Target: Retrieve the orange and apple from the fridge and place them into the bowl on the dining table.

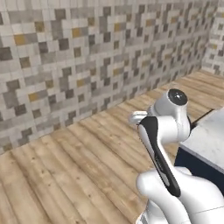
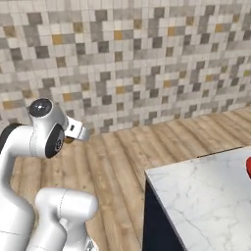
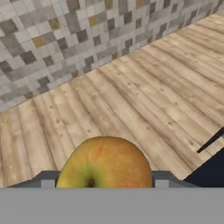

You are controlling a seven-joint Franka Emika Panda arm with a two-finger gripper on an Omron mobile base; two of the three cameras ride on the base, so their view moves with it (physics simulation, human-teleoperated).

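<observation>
Hand view | gripper clenched on apple | step: carrying toward dining table | next: reach bowl, lower, release.

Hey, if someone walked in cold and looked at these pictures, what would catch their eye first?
First, the round yellow-green apple with a reddish blush, large at the bottom of the hand view, sitting in the pincer over the wooden plank floor. Next, the white arm with dark joints, folded in front of the mottled grey, beige and ochre mosaic tile wall. Last, the white-grey marble-topped table corner on its navy base, lower right in the right base view.
</observation>
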